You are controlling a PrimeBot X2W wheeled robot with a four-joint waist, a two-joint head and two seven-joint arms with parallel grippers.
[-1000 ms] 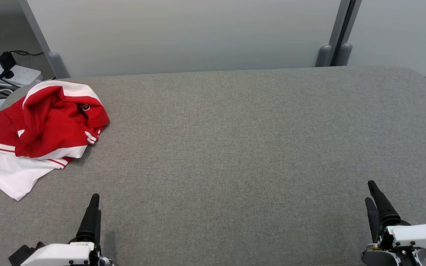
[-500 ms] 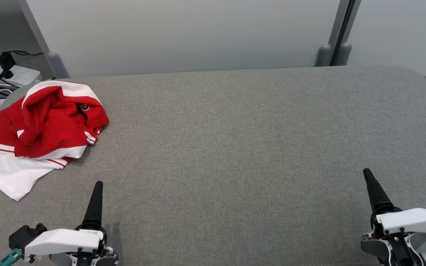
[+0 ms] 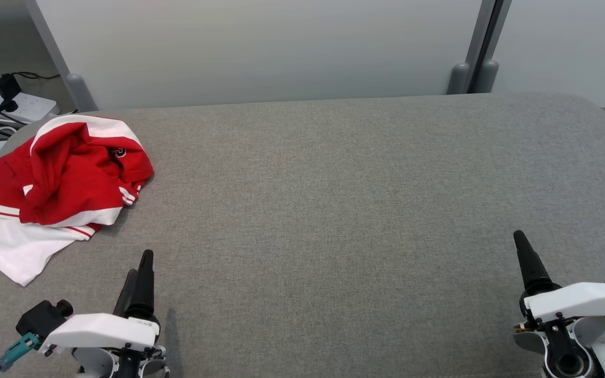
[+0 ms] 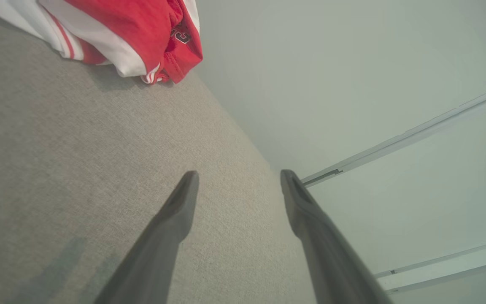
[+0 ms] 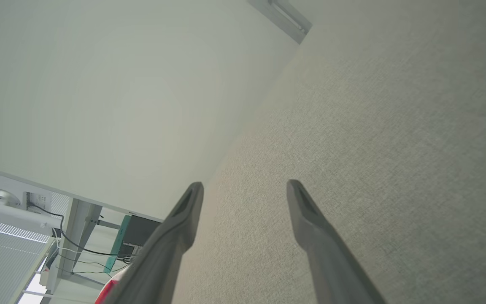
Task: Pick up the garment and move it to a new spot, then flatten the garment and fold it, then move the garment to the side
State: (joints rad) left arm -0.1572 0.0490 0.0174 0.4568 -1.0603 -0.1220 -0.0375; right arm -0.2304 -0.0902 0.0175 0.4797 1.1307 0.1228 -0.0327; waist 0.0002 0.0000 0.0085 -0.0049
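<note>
Two pincers, the left pincer (image 4: 239, 177) and the right pincer (image 5: 245, 185), stand wide and empty over the tabletop (image 3: 334, 210), while the crumpled red and white garment (image 3: 66, 173) at its far left corner looks soft, light and limp, best pinched at a raised fold.

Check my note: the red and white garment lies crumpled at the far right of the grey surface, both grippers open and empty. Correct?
No: the garment lies crumpled at the far left of the grey surface, as the head view shows. The rest holds: left gripper and right gripper are both open and empty.
</note>
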